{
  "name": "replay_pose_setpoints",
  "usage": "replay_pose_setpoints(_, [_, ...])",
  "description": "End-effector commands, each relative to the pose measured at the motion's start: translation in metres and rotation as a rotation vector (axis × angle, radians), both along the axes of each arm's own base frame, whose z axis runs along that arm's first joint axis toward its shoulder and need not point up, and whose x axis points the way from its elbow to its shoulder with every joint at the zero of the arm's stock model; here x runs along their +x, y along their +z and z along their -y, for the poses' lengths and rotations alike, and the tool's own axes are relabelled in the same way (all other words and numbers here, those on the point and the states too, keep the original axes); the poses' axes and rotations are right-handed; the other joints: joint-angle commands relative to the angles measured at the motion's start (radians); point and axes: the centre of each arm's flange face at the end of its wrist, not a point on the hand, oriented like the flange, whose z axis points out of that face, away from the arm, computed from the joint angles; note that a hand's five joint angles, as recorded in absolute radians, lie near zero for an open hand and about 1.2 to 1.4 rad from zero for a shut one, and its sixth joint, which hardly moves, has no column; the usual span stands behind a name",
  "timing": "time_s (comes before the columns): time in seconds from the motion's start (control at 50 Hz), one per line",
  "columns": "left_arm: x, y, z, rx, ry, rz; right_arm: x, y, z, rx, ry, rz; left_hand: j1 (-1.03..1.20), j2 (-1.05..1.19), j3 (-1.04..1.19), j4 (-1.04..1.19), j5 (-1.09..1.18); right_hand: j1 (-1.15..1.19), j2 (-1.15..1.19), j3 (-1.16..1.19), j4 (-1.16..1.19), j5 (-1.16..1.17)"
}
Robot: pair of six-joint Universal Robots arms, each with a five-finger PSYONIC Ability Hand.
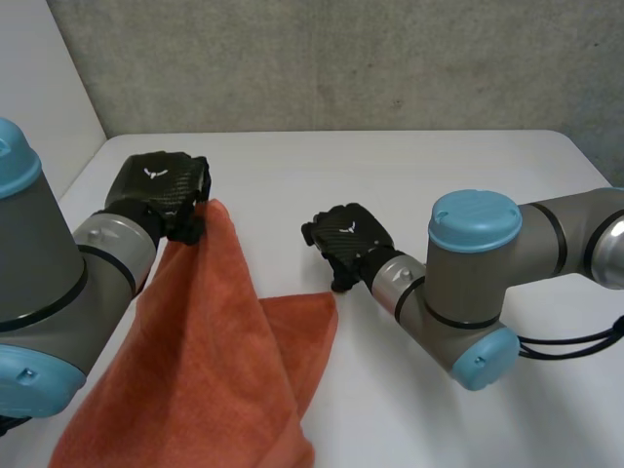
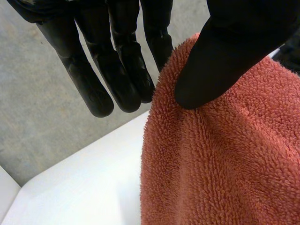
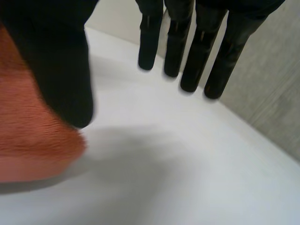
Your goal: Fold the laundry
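An orange terry towel [image 1: 214,361] hangs from my left hand [image 1: 156,190], which is raised over the table's left side. In the left wrist view the thumb [image 2: 220,61] presses the towel's top corner [image 2: 225,164] against the straight fingers [image 2: 126,70], so this hand is shut on the towel. The cloth drapes down toward the table's front, and one corner [image 1: 327,304] juts out to the right. My right hand [image 1: 349,237] hovers just above that corner. Its fingers [image 3: 201,51] are straight and spread away from the thumb [image 3: 61,70], with the towel [image 3: 28,136] beside the thumb and not gripped.
The white table [image 1: 409,175] stretches back to a grey wall [image 1: 341,58]. A white side panel [image 1: 39,88] stands at the far left. My right arm [image 1: 487,283] reaches in across the table's right half.
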Motion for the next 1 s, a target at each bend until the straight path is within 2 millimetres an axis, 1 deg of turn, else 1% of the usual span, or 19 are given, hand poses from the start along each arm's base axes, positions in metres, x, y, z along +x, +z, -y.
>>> replay_pose_setpoints(0.02, [0.006,-0.001,-0.013,0.015,-0.002,0.004,-0.015,-0.009,-0.023,0.286,-0.039,-0.008,0.303,0.201,0.211,0.205,0.255,0.004,-0.105,-0.114,-0.120,-0.119])
replay_pose_setpoints(0.08, [0.011,0.001,-0.019,0.009,0.000,0.001,-0.015,-0.011,-0.026,0.336,-0.048,0.022,0.303,0.201,0.211,0.205,0.255,0.007,-0.102,-0.111,-0.117,-0.116])
replay_pose_setpoints(0.24, [0.023,0.031,-0.036,-0.074,0.009,-0.045,-0.008,-0.012,-0.038,0.435,0.018,0.080,0.303,0.201,0.211,0.205,0.255,-0.016,-0.125,-0.135,-0.140,-0.139])
replay_pose_setpoints(0.3, [0.026,0.045,-0.043,-0.115,0.011,-0.066,0.002,-0.009,-0.051,0.516,0.036,0.146,0.303,0.201,0.211,0.205,0.255,-0.136,-0.245,-0.254,-0.260,-0.259])
replay_pose_setpoints(0.38, [0.029,0.063,-0.054,-0.172,0.003,-0.098,0.008,-0.007,-0.055,0.592,0.022,0.211,0.303,0.201,0.211,0.205,0.255,-0.282,-0.391,-0.400,-0.406,-0.405])
replay_pose_setpoints(0.44, [0.032,0.077,-0.063,-0.216,-0.003,-0.126,0.013,-0.006,-0.051,0.644,-0.001,0.268,0.303,0.201,0.211,0.205,0.255,-0.282,-0.391,-0.400,-0.406,-0.405])
replay_pose_setpoints(0.5, [0.033,0.088,-0.070,-0.246,-0.016,-0.156,0.024,-0.009,-0.058,0.678,0.017,0.292,0.303,0.201,0.211,0.205,0.255,-0.282,-0.391,-0.400,-0.406,-0.405])
replay_pose_setpoints(0.6, [0.033,0.092,-0.074,-0.259,-0.024,-0.166,0.038,-0.017,-0.069,0.710,0.051,0.290,0.303,0.201,0.211,0.205,0.255,-0.282,-0.391,-0.400,-0.406,-0.405])
replay_pose_setpoints(0.64, [0.033,0.091,-0.074,-0.257,-0.024,-0.165,0.042,-0.023,-0.075,0.725,0.061,0.277,0.303,0.201,0.211,0.205,0.255,-0.144,-0.252,-0.262,-0.268,-0.266])
replay_pose_setpoints(0.66, [0.033,0.090,-0.074,-0.254,-0.024,-0.163,0.043,-0.024,-0.076,0.726,0.065,0.273,0.303,0.201,0.211,0.205,0.255,-0.003,-0.112,-0.121,-0.127,-0.126])
replay_pose_setpoints(0.68, [0.033,0.089,-0.073,-0.252,-0.022,-0.162,0.043,-0.025,-0.077,0.726,0.068,0.271,0.303,0.201,0.211,0.205,0.255,0.205,0.096,0.086,0.081,0.082])
replay_pose_setpoints(0.7, [0.033,0.088,-0.072,-0.250,-0.020,-0.160,0.043,-0.025,-0.075,0.715,0.060,0.274,0.303,0.201,0.211,0.205,0.255,0.773,0.665,0.655,0.649,0.651])
replay_pose_setpoints(0.72, [0.033,0.088,-0.072,-0.248,-0.020,-0.159,0.043,-0.025,-0.073,0.707,0.055,0.280,0.303,0.201,0.211,0.205,0.255,0.938,0.829,0.820,0.814,0.815])
replay_pose_setpoints(0.74, [0.034,0.088,-0.071,-0.250,-0.017,-0.159,0.044,-0.023,-0.071,0.694,0.053,0.288,0.303,0.201,0.211,0.205,0.255,0.940,0.831,0.821,0.816,0.817])
replay_pose_setpoints(0.84, [0.037,0.088,-0.065,-0.257,0.002,-0.161,0.038,0.009,-0.040,0.521,-0.012,0.355,0.303,0.201,0.211,0.205,0.255,0.940,0.831,0.821,0.816,0.817])
replay_pose_setpoints(0.86, [0.037,0.088,-0.063,-0.258,0.008,-0.161,0.025,0.030,-0.020,0.427,-0.069,0.379,0.303,0.201,0.211,0.205,0.255,0.940,0.831,0.821,0.816,0.817])
replay_pose_setpoints(0.92, [0.042,0.090,-0.050,-0.281,0.024,-0.165,-0.004,0.067,0.011,0.260,-0.157,0.409,0.303,0.201,0.211,0.205,0.255,0.940,0.831,0.821,0.816,0.817])
replay_pose_setpoints(0.94, [0.043,0.090,-0.047,-0.289,0.024,-0.166,-0.023,0.085,0.026,0.155,-0.207,0.406,0.303,0.201,0.211,0.205,0.255,0.940,0.831,0.821,0.816,0.817])
replay_pose_setpoints(1.0, [0.043,0.089,-0.039,-0.297,0.003,-0.172,-0.042,0.112,0.034,-0.002,-0.234,0.382,0.303,0.201,0.211,0.205,0.255,0.940,0.831,0.821,0.816,0.817])
